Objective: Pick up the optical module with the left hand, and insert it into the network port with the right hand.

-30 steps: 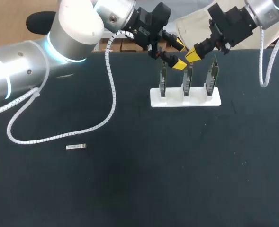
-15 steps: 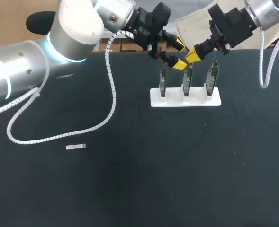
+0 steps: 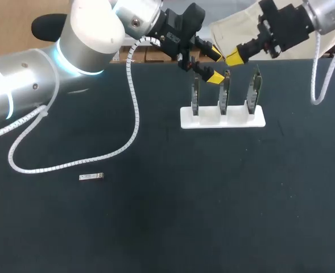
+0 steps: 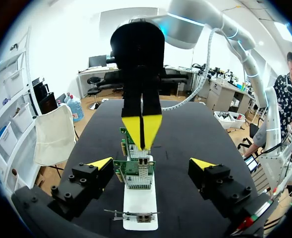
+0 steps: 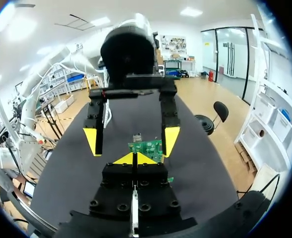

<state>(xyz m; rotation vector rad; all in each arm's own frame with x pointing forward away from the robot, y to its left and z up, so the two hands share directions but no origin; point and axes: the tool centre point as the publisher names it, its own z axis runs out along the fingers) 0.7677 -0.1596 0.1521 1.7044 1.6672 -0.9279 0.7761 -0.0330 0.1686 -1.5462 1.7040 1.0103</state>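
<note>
Head view: a dark table seen from above. The optical module, a small silvery bar, lies flat on the table's near left part, its long axis running left to right. At the far side, right of the middle, a white stand holds three upright network cards in a row. Our left gripper hangs above the left and middle cards, its yellow-tipped fingers spread wide with nothing between them. Our right gripper is just beside it, to the right, with its tips pressed together and nothing visible in them. A white spiral cable trails from the left arm across the table. The module is well apart from both grippers, down and to the near left. We judge the left gripper the nearer of the two, and the pick calls for its fingers to straddle the module's short sides.

Left wrist view: the left gripper is wide open, with the network cards on the white stand under it. The right gripper points at us from ahead, closed. The module does not show.

Right wrist view: the right gripper is closed and empty as far as we can see. Ahead, the open left gripper frames a green card. No module here either.
</note>
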